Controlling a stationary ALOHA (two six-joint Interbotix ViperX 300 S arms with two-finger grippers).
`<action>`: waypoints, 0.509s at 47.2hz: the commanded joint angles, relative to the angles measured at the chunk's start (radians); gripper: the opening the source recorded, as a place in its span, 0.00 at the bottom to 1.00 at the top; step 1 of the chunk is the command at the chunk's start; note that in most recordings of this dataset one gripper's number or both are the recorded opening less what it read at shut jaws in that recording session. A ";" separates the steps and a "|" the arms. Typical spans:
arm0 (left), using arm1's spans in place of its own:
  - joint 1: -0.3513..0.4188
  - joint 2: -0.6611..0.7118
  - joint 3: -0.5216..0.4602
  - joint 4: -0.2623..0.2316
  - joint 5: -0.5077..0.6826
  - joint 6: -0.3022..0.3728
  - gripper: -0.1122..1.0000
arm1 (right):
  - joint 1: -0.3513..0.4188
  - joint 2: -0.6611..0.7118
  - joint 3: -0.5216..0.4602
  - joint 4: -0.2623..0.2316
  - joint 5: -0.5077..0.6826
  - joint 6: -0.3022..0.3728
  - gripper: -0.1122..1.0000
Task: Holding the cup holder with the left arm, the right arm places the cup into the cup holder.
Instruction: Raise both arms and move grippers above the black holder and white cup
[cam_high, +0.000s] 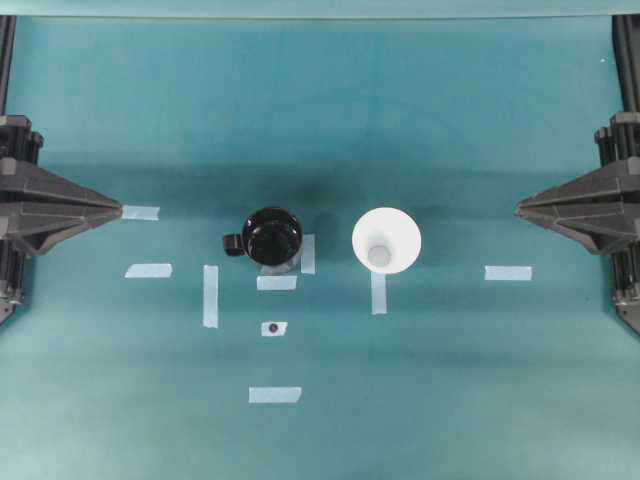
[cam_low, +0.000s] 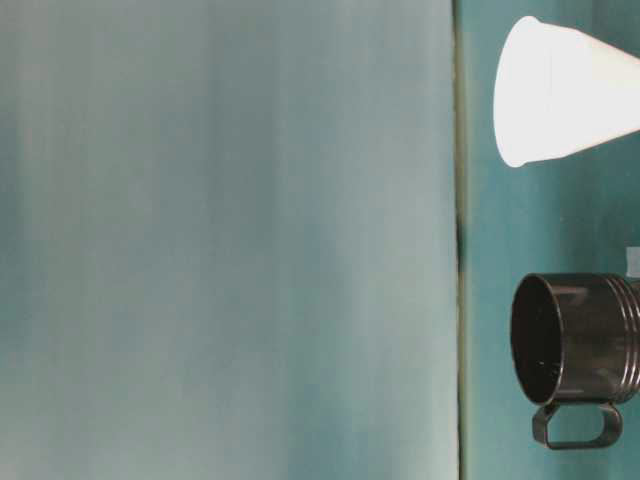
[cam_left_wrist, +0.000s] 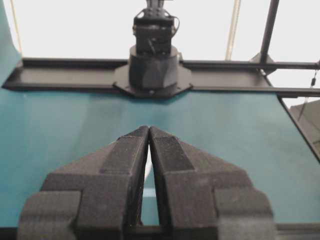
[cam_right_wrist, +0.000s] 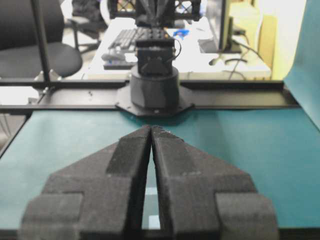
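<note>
The glossy black cup holder (cam_high: 272, 238) stands upright near the table's middle, its small handle pointing left; the table-level view shows the cup holder (cam_low: 580, 340) too. Just to its right stands the white cone-shaped cup (cam_high: 386, 240), rim up, also seen as the cup (cam_low: 560, 92) at table level. My left gripper (cam_high: 118, 210) rests at the far left edge, shut and empty, fingertips touching (cam_left_wrist: 149, 128). At the far right edge my right gripper (cam_high: 518, 209) is likewise shut on nothing, tips meeting (cam_right_wrist: 151, 127). Both are far from the cup and the holder.
Several pale tape strips mark the teal table (cam_high: 330, 420), among them tape (cam_high: 275, 394) near the front and tape (cam_high: 508, 272) at the right. A small dark dot (cam_high: 273, 328) sits on one piece. Each wrist view shows the opposite arm's base (cam_left_wrist: 152, 65).
</note>
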 joint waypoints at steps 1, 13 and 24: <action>-0.008 0.043 0.015 0.006 -0.005 -0.044 0.25 | -0.003 0.008 0.008 0.003 -0.008 0.003 0.25; -0.002 0.129 -0.015 0.012 -0.005 -0.077 0.13 | -0.014 -0.037 0.067 0.091 -0.008 0.100 0.14; 0.006 0.219 -0.061 0.014 0.078 -0.083 0.13 | -0.077 -0.037 0.025 0.098 0.172 0.153 0.14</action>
